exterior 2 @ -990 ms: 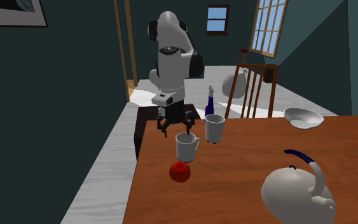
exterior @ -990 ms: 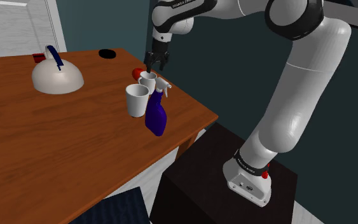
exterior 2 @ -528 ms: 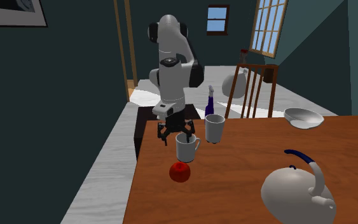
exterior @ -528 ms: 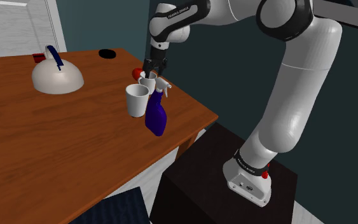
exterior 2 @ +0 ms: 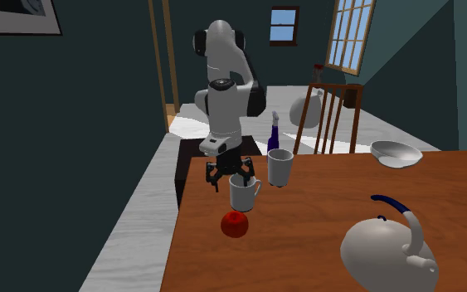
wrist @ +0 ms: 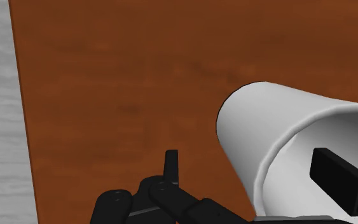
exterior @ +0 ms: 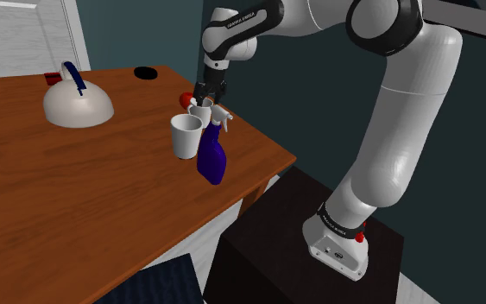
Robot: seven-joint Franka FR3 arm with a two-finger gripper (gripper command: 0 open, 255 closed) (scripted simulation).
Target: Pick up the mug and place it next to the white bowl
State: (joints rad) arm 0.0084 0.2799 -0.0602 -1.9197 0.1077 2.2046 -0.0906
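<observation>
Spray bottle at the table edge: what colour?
The spray bottle has a deep blue-violet body and a white trigger head; clearest in the shoulder view.

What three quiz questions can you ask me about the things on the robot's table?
1. True or false: the mug stands upright on the table.
2. What colour is the spray bottle? A red, B blue, C green.
3. Which thing has a blue handle?
Key: 1 true; 2 B; 3 the kettle.
</observation>
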